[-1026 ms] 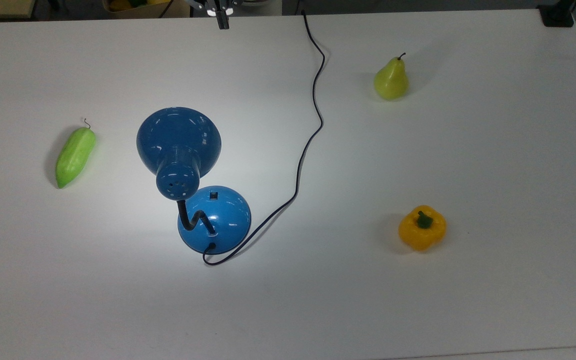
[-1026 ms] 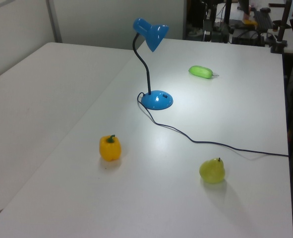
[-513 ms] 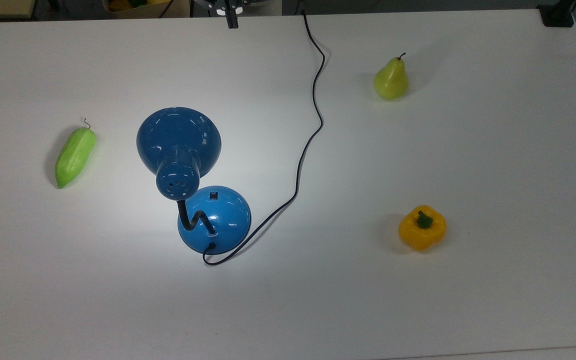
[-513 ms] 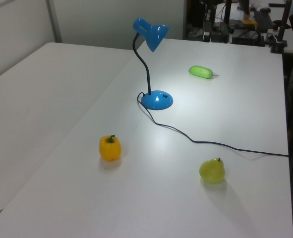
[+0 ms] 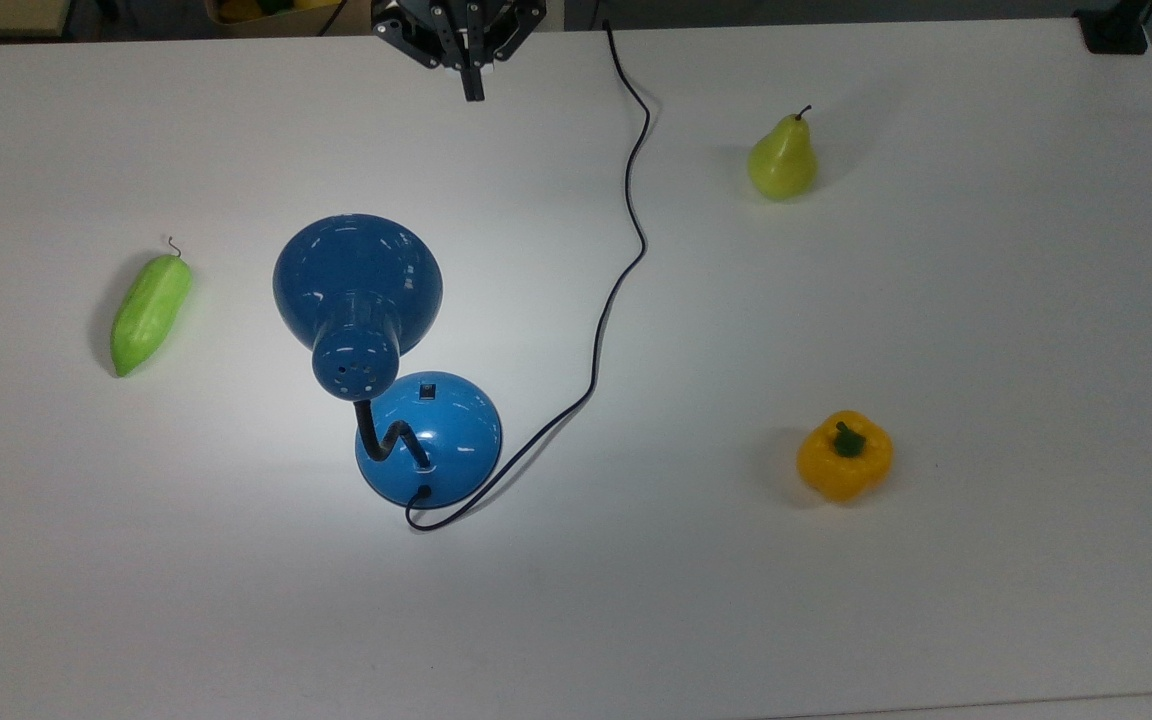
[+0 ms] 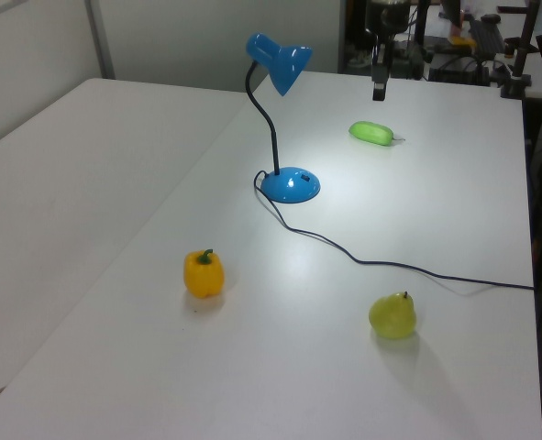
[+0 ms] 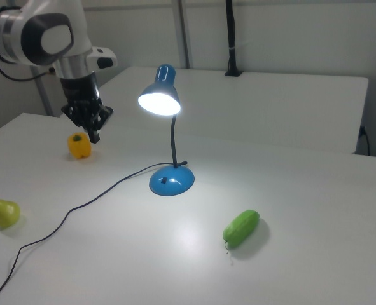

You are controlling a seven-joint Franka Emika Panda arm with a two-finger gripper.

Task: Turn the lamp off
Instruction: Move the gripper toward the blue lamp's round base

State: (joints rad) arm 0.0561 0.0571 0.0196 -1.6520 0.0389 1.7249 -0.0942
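Lamp [image 5: 416, 420] light is seen glowing under the flared blue shade [image 7: 159, 98] in the right view, and a bright patch is cast on the white table [image 5: 986, 300] around the domed base [image 6: 291, 185]. The lamp is stood toward the top view's left of centre, its black neck [image 6: 269, 119] bent up from the base and its small switch [image 5: 427, 391] untouched. A thin black cord [image 5: 626, 240] is trailed from the base to the table's far edge. The gripper [image 5: 474, 92] is held above the table near that edge, well apart from the lamp; its fingers appear pressed together, though this is hard to confirm. A green cucumber [image 5: 150, 312], a pear [image 5: 782, 160] and a yellow pepper [image 5: 844, 456] are spread around the table.
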